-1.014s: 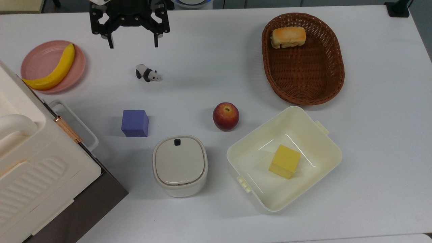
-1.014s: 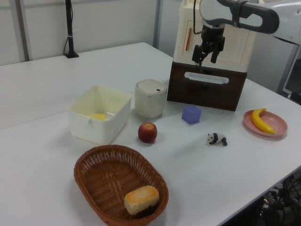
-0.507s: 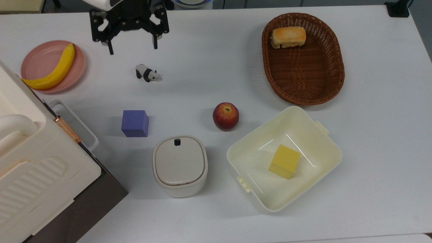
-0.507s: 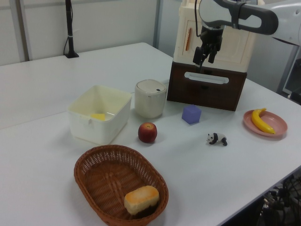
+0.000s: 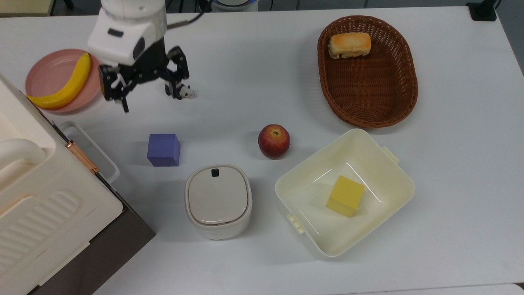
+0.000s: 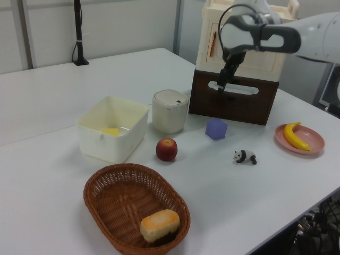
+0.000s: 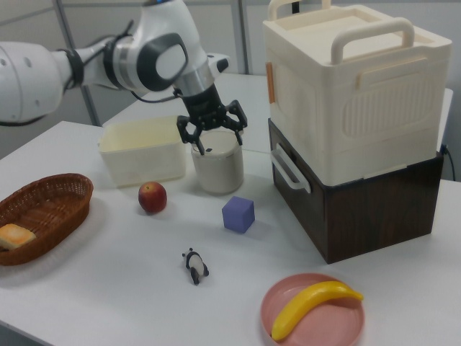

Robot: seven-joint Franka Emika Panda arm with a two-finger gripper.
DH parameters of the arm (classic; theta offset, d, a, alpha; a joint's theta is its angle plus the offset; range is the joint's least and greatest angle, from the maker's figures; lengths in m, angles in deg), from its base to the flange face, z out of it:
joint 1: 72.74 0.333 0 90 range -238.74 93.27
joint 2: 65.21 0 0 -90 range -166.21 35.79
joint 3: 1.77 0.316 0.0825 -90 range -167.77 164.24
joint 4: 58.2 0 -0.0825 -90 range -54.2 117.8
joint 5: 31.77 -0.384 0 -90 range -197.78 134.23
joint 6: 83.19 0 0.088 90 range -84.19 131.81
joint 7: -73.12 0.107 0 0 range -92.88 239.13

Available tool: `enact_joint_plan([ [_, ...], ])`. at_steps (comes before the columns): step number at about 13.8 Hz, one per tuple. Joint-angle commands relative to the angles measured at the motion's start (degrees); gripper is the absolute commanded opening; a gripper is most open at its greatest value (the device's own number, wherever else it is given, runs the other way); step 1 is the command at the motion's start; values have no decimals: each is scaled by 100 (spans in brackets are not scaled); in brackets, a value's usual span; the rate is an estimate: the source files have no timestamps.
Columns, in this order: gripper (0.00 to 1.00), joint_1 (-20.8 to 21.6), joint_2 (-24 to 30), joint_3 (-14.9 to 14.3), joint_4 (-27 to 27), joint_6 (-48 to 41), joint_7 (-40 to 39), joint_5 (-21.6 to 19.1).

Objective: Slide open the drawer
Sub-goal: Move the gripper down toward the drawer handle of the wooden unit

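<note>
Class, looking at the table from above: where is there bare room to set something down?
Bare: between the wicker basket and toy panda, and along the table's right edge. Crowded: around the purple cube, lidded pot, apple and open tub.

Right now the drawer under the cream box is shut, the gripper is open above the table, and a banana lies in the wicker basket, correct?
Not quite. The banana lies on the pink plate, as the top view shows; the wicker basket holds a bread roll. The rest stands: the drawer is shut and the gripper is open above the table.
</note>
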Motion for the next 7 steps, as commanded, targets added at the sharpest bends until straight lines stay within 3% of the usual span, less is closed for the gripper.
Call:
enact_joint_plan([
  [1,100,29,-268,-28,-27,558,-142,223],
  [7,100,-137,-796,-81,-405,892,-510,338],
])
